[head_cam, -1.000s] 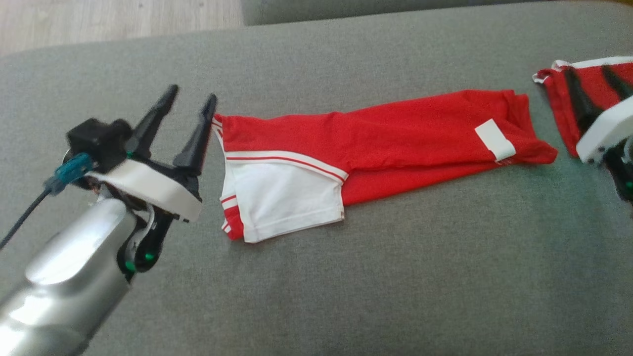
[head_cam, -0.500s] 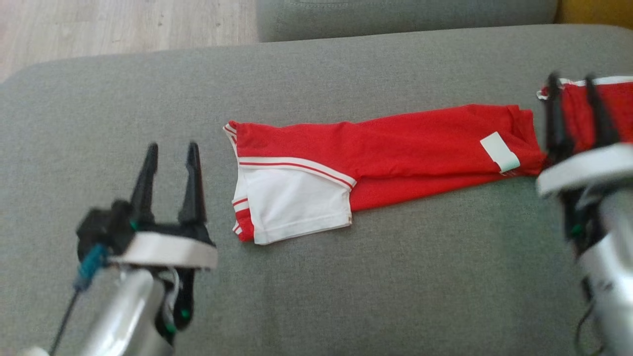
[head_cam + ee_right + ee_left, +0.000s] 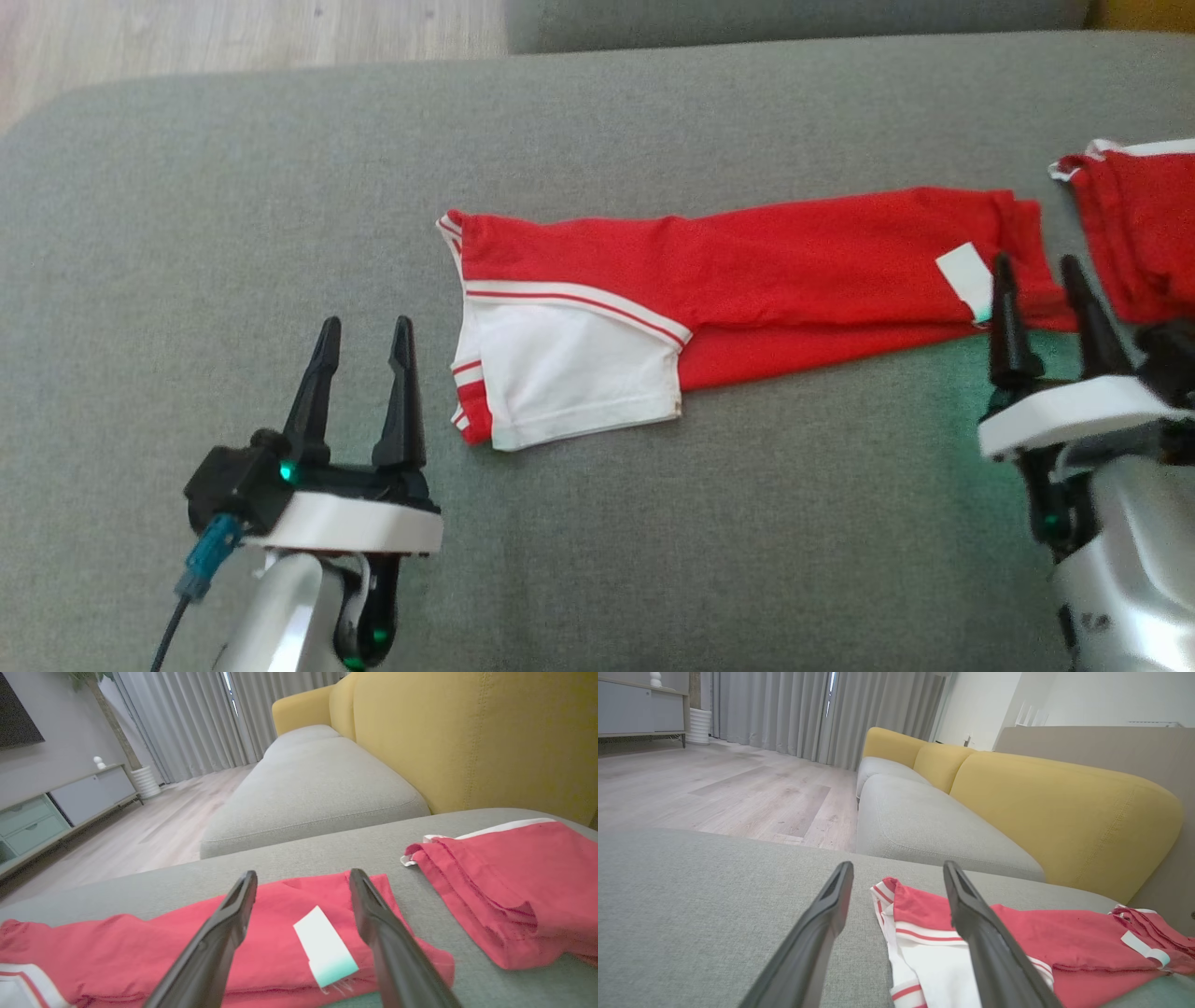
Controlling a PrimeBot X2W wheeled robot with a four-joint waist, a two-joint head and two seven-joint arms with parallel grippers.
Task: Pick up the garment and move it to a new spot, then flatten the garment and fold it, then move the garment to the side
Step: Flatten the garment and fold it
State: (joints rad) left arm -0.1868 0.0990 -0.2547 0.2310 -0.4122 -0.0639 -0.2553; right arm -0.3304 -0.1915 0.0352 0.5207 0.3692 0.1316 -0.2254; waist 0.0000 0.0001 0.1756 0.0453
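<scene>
Lying folded on the grey fabric sofa cushion (image 3: pixel 653 560), bare fabric before and behind, the long red-and-white garment (image 3: pixel 747 280) is stretching between left gripper (image 3: pixel 366 322) and right gripper (image 3: pixel 1034 261), both spread; wrist views are adding a yellow backrest (image 3: pixel 1064 807).

The garment (image 3: pixel 747 280) lay left to right across the cushion (image 3: pixel 597 541), a 2nd garment (image 3: pixel 1139 233) just beyond its right end. The left gripper (image 3: pixel 366 325) stood near its left end, the right gripper (image 3: pixel 1035 261) at its right end. Floor (image 3: pixel 233 33) lay behind the cushion.
</scene>
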